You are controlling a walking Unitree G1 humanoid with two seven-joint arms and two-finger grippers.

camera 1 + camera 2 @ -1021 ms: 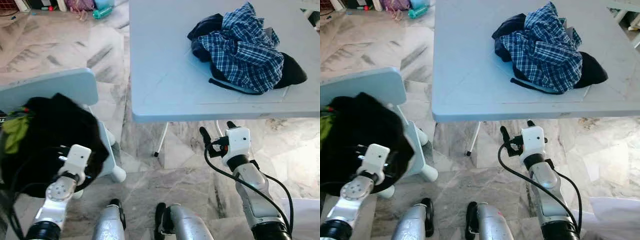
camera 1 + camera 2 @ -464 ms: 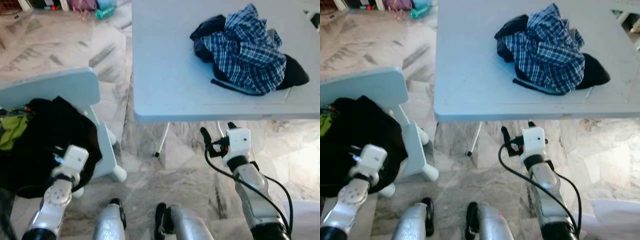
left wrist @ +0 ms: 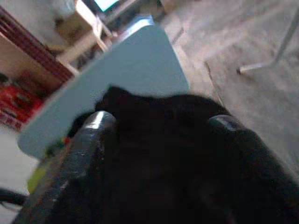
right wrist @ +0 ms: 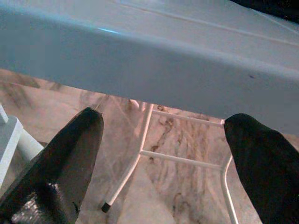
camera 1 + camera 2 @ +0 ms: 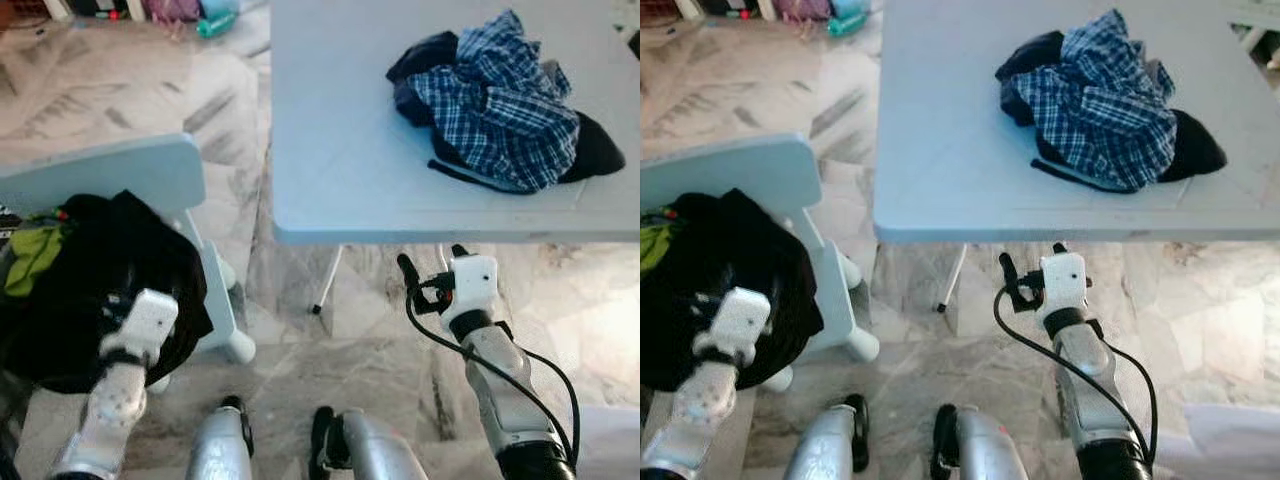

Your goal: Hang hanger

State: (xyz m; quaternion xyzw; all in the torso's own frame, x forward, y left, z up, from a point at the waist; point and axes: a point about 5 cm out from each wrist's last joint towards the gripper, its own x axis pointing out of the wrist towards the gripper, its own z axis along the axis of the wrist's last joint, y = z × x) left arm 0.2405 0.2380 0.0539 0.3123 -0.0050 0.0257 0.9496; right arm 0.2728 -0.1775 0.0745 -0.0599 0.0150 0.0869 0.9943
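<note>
From the left eye view I see the pale blue desk (image 5: 340, 150) ahead of me, with a crumpled plaid shirt (image 5: 495, 100) lying on dark clothes near its far right part. My right hand (image 5: 430, 268) sits low, just below the desk's front edge, touching nothing. On my left a pale blue chair (image 5: 110, 180) carries a heap of black clothing (image 5: 110, 270) with a bit of green cloth (image 5: 30, 262) at its side; my left hand (image 5: 120, 300) is over that heap.

The right eye view gives the same layout, and I can make out no hanger in it, neither on the desk nor on the chair.

In the left wrist view the fingers (image 3: 88, 135) stand well apart with black cloth between and beyond them; I cannot tell whether they touch it.

In the right wrist view the fingers (image 4: 70, 144) are spread wide, empty, looking under the desk's edge at its white legs (image 4: 140, 154) and the marble floor (image 4: 187, 186).

My judgement: the task is barely begun. No hanger is held, and finding, gripping and hanging it all remain.
</note>
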